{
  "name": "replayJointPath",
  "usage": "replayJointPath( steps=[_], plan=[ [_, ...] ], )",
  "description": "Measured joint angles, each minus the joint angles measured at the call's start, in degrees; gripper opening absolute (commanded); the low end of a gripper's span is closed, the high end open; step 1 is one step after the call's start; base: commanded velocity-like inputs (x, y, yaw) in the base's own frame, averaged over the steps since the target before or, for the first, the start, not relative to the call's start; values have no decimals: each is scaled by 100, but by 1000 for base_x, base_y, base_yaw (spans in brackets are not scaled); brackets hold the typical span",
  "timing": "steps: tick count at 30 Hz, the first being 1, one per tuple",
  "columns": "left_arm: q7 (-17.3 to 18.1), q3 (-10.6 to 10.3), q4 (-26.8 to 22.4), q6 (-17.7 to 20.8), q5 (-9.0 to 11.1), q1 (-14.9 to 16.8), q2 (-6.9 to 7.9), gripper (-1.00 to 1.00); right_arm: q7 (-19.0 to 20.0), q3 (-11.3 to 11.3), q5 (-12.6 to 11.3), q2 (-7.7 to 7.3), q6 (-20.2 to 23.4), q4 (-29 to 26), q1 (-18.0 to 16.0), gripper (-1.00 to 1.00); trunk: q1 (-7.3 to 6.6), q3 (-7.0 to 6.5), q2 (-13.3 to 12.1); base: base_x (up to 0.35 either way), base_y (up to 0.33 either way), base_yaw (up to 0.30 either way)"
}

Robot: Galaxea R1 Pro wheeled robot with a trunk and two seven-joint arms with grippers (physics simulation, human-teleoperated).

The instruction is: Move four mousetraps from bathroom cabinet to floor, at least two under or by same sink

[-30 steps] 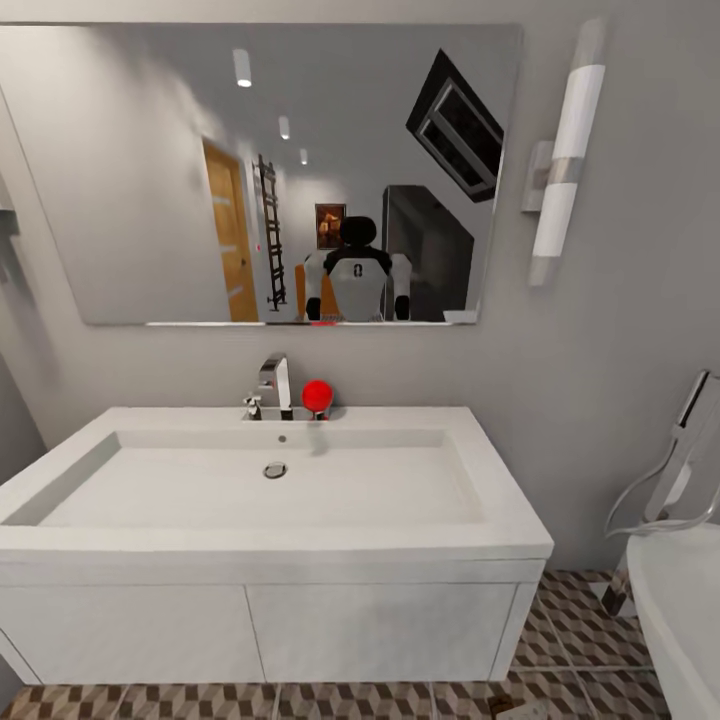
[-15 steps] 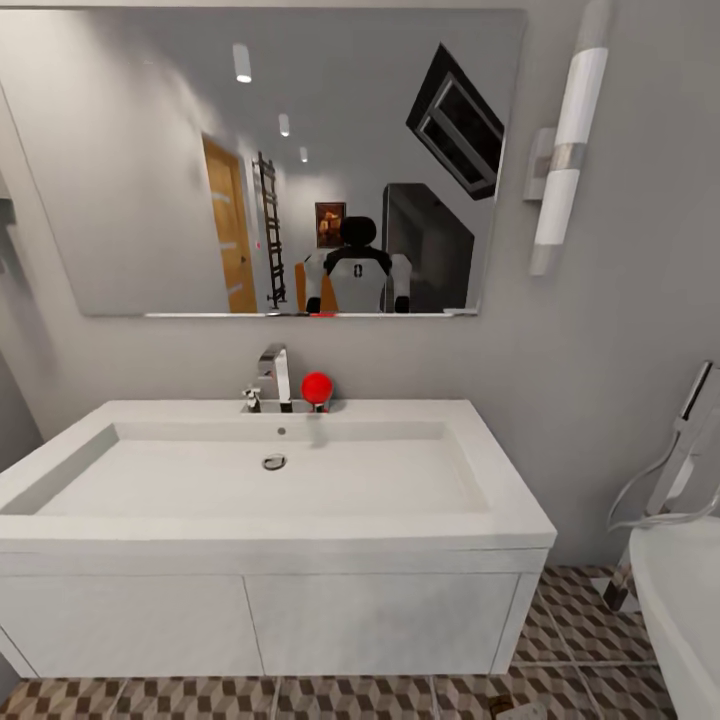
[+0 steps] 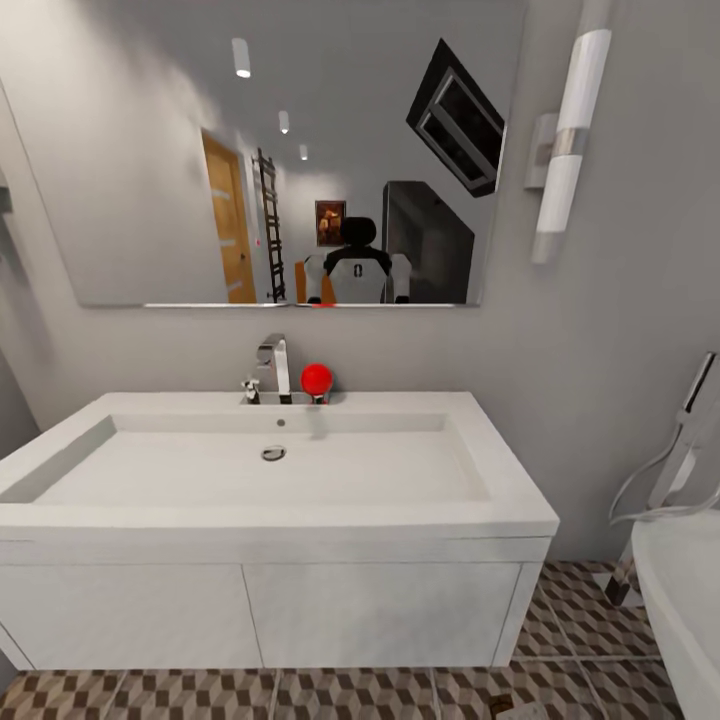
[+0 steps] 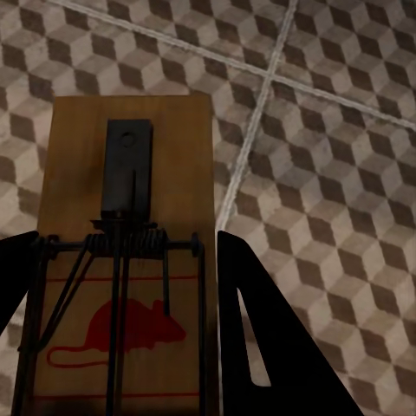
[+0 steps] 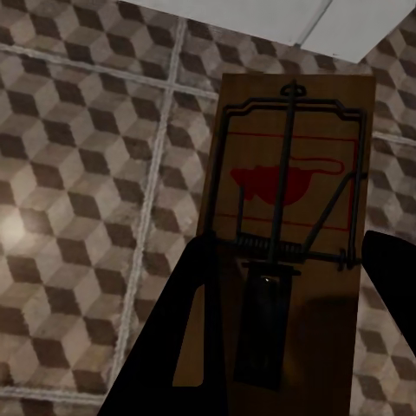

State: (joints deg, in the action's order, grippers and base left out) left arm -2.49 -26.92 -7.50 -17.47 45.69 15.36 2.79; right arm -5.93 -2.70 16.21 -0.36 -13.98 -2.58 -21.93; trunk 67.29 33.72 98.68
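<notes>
Left wrist view: mousetrap clamped between the left gripper's jaws, long axis running straight out along the fingers, over the bathroom floor. Right gripper likewise clamped on a second mousetrap, nearer the sink cabinet.
</notes>
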Motion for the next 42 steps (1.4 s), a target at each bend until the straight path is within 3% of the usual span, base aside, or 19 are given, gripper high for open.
replayJointPath(
  steps=[42],
  plan=[
    [0,0,0,9,0,0,-15,-100,9,0,3,0,0,3,0,-100,923,754,1685,0,0,0]
  ],
)
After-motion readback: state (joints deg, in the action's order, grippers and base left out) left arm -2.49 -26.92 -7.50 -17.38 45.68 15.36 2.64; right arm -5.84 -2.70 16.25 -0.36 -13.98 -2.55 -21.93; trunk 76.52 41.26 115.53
